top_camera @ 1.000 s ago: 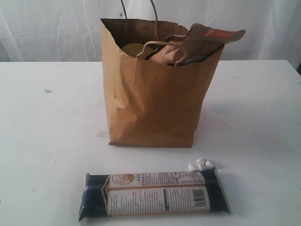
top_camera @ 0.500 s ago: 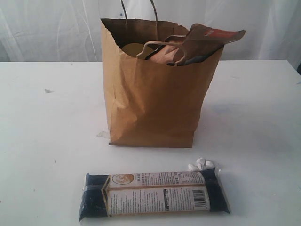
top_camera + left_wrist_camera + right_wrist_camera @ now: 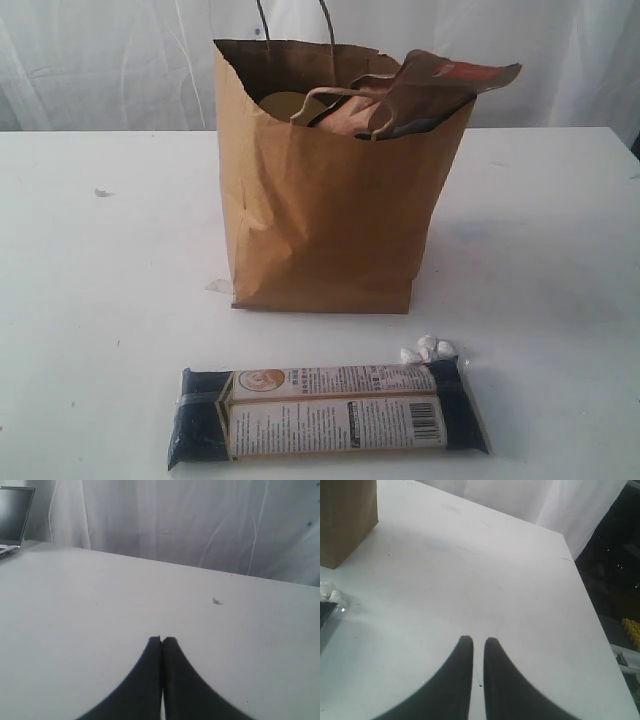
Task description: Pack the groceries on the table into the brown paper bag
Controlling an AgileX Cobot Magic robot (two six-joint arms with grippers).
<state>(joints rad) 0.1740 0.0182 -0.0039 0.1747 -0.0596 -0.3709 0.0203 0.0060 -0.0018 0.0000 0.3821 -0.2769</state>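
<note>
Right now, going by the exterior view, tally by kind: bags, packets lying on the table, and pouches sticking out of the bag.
Brown paper bag: 1
Long dark-blue packet, lying on the table: 1
Brown pouch, sticking out of the bag's top: 1
Total: 3

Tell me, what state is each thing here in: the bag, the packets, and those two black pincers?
brown paper bag: upright, open at the top, goods inside.
brown pouch: in the bag, its top sticking out over the rim.
long dark-blue packet: lying flat on the table in front of the bag, not yet packed.
left tool: shut, empty.
right tool: shut to a thin slit, empty.
</note>
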